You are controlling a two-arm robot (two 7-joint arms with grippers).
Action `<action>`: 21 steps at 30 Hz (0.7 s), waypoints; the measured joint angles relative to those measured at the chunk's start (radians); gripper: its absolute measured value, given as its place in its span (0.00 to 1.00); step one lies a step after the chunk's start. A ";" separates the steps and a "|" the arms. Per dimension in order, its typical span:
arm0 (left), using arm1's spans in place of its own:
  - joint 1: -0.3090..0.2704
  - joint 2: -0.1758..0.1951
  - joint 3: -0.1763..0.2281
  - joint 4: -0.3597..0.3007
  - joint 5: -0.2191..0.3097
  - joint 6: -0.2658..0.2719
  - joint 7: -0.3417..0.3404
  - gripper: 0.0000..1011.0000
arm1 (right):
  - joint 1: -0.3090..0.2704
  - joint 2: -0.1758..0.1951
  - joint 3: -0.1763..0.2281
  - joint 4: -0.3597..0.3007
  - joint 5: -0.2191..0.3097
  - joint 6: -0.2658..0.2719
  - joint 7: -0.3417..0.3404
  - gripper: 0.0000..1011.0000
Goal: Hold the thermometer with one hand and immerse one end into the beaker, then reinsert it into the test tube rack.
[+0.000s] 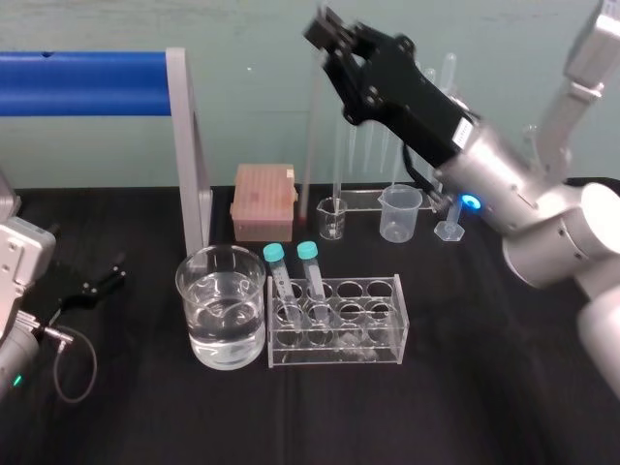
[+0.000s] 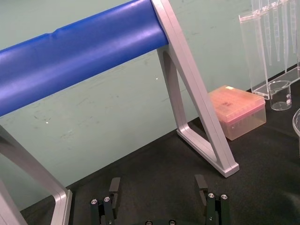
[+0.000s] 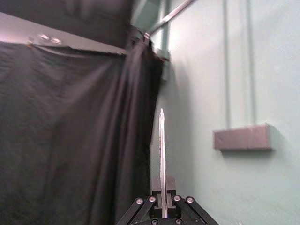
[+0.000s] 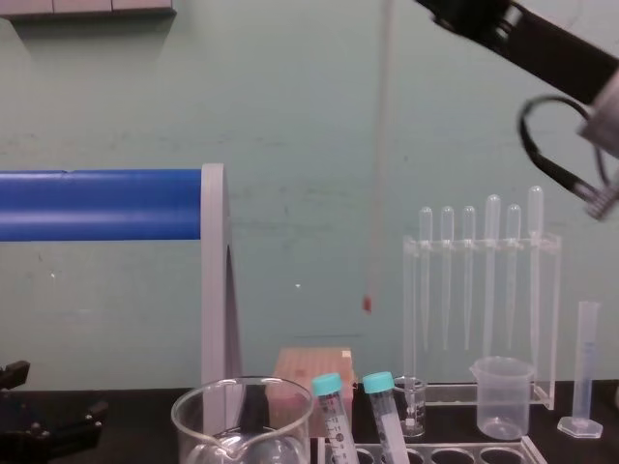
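My right gripper (image 1: 327, 29) pinched the top of the thermometer (image 4: 377, 174), hanging high right of the beaker (image 1: 221, 250); I judged it light, brittle, slippery, best held gently there, while my left gripper (image 2: 157, 180) lay open left of the beaker.

Lighting is even and diffuse. The pale green wall (image 4: 290, 97) is uniformly bright, and there are no hard shadows on the black tablecloth (image 1: 436, 407). Sheen along the top of the blue padded bar (image 2: 79, 51) indicates light from above. Small glints show on the wide clear glass beaker (image 1: 221, 305). A blue ring light (image 1: 470, 203) glows on the right wrist. The black right gripper (image 1: 325, 29) and the long thin clear glass thermometer (image 4: 379, 145) are motion-smeared on the far side. The dark curtain (image 3: 70, 131) is out of focus.
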 joint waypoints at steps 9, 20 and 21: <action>0.000 0.000 0.000 0.000 0.000 0.000 0.000 1.00 | 0.114 -0.090 -0.087 0.142 0.026 -0.014 0.101 0.05; 0.000 0.000 0.000 0.000 0.000 0.000 0.000 1.00 | 0.143 -0.131 -0.169 0.291 0.029 0.030 0.152 0.05; 0.000 0.000 0.000 0.000 0.000 0.000 0.000 1.00 | 0.144 -0.133 -0.176 0.307 0.023 0.030 0.154 0.05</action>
